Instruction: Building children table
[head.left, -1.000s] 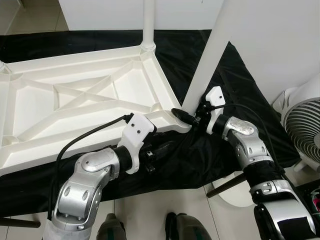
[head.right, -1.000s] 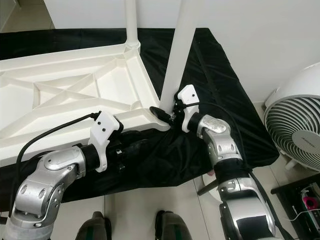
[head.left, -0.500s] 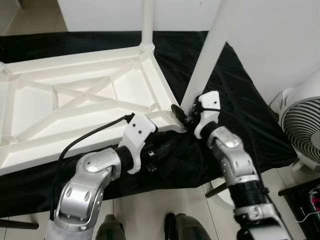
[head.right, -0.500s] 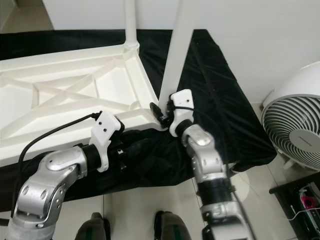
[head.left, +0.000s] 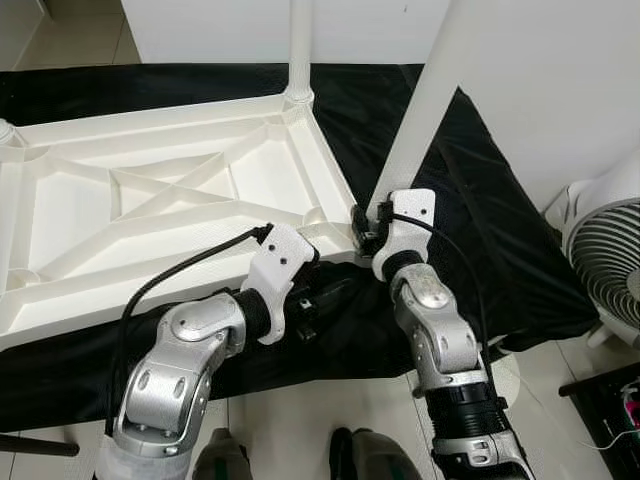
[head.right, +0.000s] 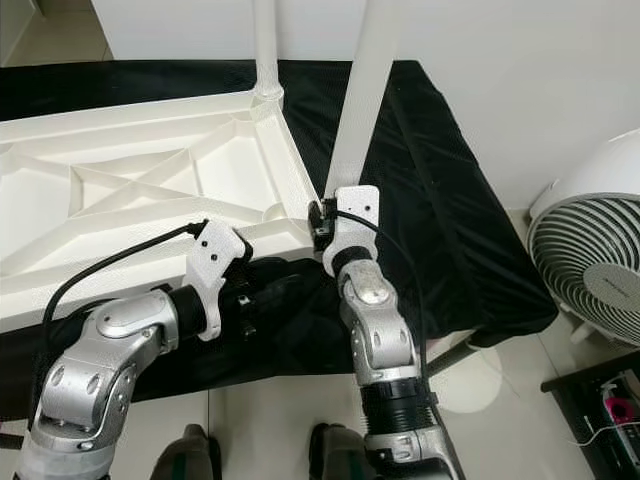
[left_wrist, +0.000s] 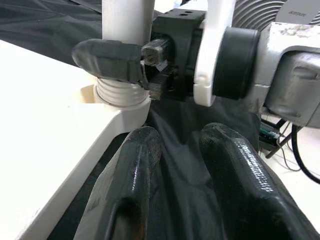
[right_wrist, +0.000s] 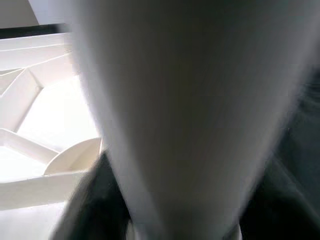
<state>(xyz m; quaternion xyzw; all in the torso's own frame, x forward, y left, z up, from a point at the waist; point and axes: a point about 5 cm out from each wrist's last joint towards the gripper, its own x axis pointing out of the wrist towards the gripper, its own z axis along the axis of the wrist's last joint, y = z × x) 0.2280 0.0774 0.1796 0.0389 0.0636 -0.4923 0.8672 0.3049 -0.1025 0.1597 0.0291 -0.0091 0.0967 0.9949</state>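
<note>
White plastic leg stands in the upturned tabletop's near corner, right tool clamped at its threaded base; left tool hovers slightly parted below, over black cloth.

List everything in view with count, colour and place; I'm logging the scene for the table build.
Tabletop: one, white, upside down on the cloth, ribbed underside up.
Near leg: one, white, upright at the near right corner, threaded base in its socket.
Far leg: one, white, upright at the far right corner.
Cloth: one, black, under the tabletop.
Fan: one, white, on the floor at right.
Left pincer: black, below the tabletop's near edge.
Right pincer: black, gripping the near leg's base.
</note>
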